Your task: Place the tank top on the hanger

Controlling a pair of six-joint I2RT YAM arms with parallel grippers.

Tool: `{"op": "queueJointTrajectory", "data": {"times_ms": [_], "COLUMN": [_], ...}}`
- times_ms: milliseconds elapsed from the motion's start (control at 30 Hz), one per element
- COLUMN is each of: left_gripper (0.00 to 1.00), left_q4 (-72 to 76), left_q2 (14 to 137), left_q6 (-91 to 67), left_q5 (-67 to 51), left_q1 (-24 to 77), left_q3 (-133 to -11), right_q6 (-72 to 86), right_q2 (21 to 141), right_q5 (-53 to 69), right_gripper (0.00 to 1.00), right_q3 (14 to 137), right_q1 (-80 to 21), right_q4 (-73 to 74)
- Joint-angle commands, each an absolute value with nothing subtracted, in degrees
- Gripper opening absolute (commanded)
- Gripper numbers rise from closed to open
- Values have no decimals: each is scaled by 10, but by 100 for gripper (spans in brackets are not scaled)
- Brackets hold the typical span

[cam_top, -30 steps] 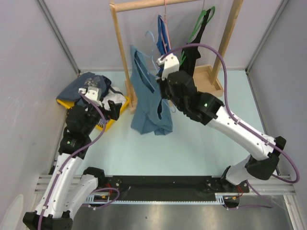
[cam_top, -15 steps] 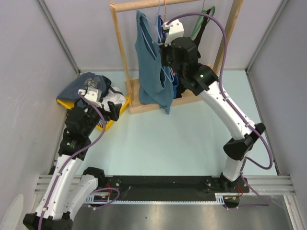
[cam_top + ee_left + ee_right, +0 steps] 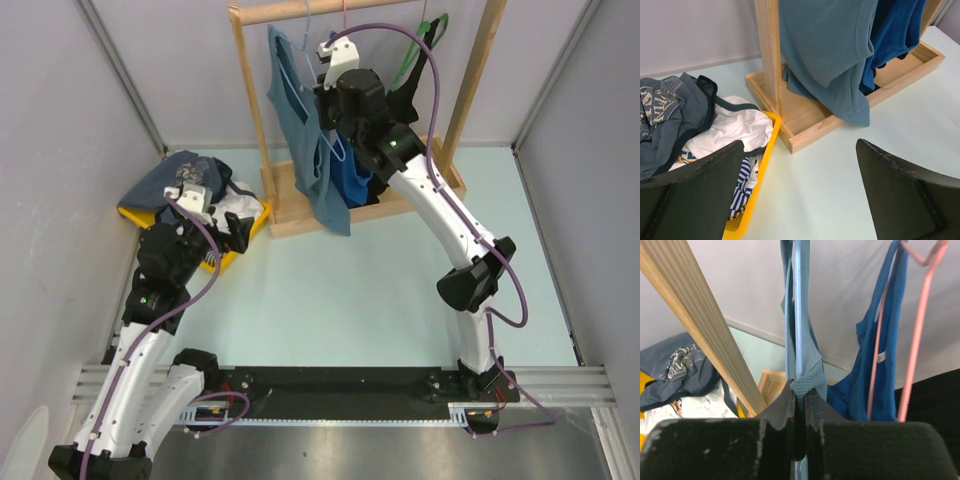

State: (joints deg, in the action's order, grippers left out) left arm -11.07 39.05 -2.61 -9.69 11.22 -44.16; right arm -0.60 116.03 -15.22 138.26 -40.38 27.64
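Right gripper [image 3: 799,395] was clamped shut on the hanger [image 3: 798,310] wire and a fold of the tank top [image 3: 810,371], held high beside the rail [image 3: 690,320]. The top draped down toward the rack base [image 3: 812,131]. Judged step: hanging the dressed hanger. The next move called for seating the hook over the rail before release; whether it already sat there could not be told. Left gripper [image 3: 800,146] stood open and empty near the tray [image 3: 757,185]. Count: three hangers (pale blue, pink hanger [image 3: 917,340], green hanger [image 3: 420,50]), three hung tops, one rack, one tray.
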Motion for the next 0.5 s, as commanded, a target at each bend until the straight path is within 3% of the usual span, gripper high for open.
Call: {"op": "queueJointTrajectory", "data": {"times_ms": [0, 333, 367, 467], "left_gripper": [99, 99, 99, 99], "left_q4": [-97, -97, -97, -97], "left_q2": [388, 386, 386, 385], "left_q6": [-29, -28, -29, -27], "left_q5": [-105, -100, -101, -97], "left_q1": [105, 105, 105, 105], "left_q3": [-439, -438, -438, -438], "right_q6": [-4, 15, 16, 14], "right_q2": [1170, 1143, 1138, 1121], "right_q5": [-141, -130, -127, -112], "right_gripper": [0, 0, 4, 33], "right_q3": [1419, 1355, 1351, 1350], "right_q1": [-402, -400, -401, -404], "right_q4": [246, 250, 247, 245]}}
